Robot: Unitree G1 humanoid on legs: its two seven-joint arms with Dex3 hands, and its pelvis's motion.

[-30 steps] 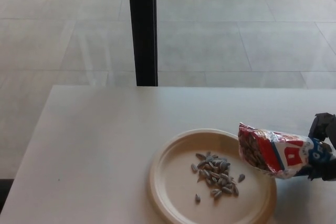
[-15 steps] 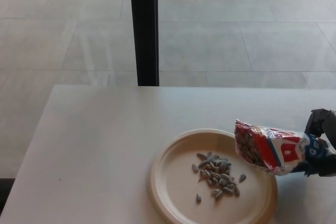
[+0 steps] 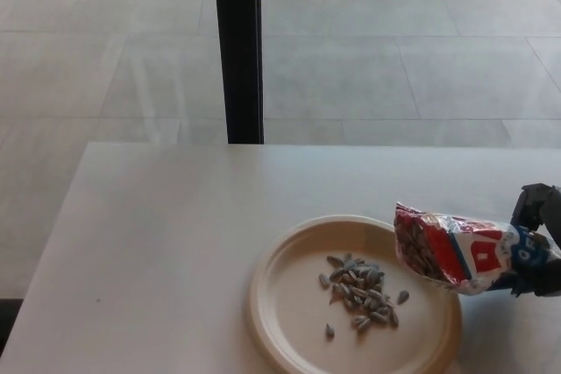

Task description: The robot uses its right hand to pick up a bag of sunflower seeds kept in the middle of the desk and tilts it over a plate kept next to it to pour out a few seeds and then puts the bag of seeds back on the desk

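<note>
A red, white and blue bag of sunflower seeds (image 3: 456,251) hangs on its side over the right rim of a tan round plate (image 3: 289,304), its open mouth facing left. My right hand (image 3: 540,243) is shut on the bag's bottom end at the right edge of the head view. A small heap of seeds (image 3: 359,291) lies on the plate, with a few strays beside it. The left hand is not in view.
The white desk (image 3: 175,234) runs to its far edge, with grey floor tiles beyond. A black post (image 3: 238,45) stands behind the desk's back edge. The plate reaches almost to the bottom of the picture.
The bag is in about the same place and at about the same tilt as a second ago. The seed heap on the plate looks the same.
</note>
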